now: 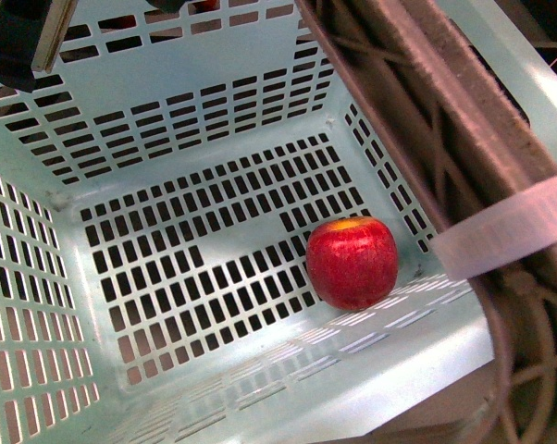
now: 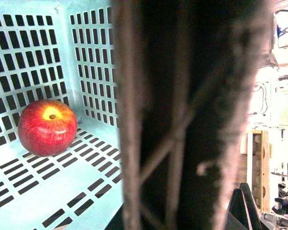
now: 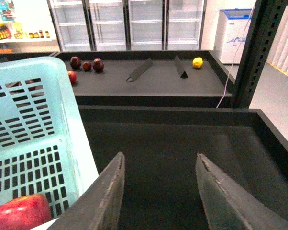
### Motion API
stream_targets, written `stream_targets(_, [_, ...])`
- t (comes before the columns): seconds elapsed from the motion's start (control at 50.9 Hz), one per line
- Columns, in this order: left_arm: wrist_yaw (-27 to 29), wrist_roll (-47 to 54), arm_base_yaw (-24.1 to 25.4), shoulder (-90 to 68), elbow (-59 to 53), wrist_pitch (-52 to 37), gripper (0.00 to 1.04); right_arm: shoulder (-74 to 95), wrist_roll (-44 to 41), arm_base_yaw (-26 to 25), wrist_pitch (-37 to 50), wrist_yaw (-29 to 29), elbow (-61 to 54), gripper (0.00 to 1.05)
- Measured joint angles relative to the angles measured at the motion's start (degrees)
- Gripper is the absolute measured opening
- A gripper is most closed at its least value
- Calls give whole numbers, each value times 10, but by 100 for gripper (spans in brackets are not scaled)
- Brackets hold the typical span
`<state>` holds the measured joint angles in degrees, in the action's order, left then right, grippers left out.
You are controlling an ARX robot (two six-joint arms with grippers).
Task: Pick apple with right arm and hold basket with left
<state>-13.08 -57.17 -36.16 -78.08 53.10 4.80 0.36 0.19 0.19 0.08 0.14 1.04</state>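
The apple (image 1: pixel 351 263) lies on the slotted floor of the pale turquoise basket (image 1: pixel 167 120), near its right wall, stem patch up. It also shows in the left wrist view (image 2: pixel 47 127) and at the edge of the right wrist view (image 3: pixel 20 213). The brown latticed handle (image 1: pixel 464 139) with its whitish band (image 1: pixel 510 227) crosses the right side. My left gripper (image 2: pixel 182 201) is shut on the handle (image 2: pixel 182 120), which fills that view, blurred and hiding the fingers. My right gripper (image 3: pixel 160 158) is open and empty, outside the basket (image 3: pixel 34 96), over a dark shelf tray.
The dark tray (image 3: pixel 182 143) has raised edges. Beyond it, a shelf holds dark red fruits (image 3: pixel 86 63) and a yellow fruit (image 3: pixel 197 62). A black upright post (image 3: pixel 259 48) stands on one side. A dark object (image 1: pixel 19 37) hangs over the basket's far left corner.
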Motion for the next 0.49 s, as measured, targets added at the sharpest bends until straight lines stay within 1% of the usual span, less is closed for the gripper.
stream_targets(0.098, [0, 0, 0, 0, 0, 0, 5, 0, 0, 0, 0, 0, 0, 72])
stream_targets(0.177, [0, 0, 0, 0, 0, 0, 5, 0, 0, 0, 0, 0, 0, 82])
stream_targets(0.255, [0, 0, 0, 0, 0, 0, 5, 0, 0, 0, 0, 0, 0, 97])
stream_targets(0.491, [0, 0, 0, 0, 0, 0, 5, 0, 0, 0, 0, 0, 0, 96])
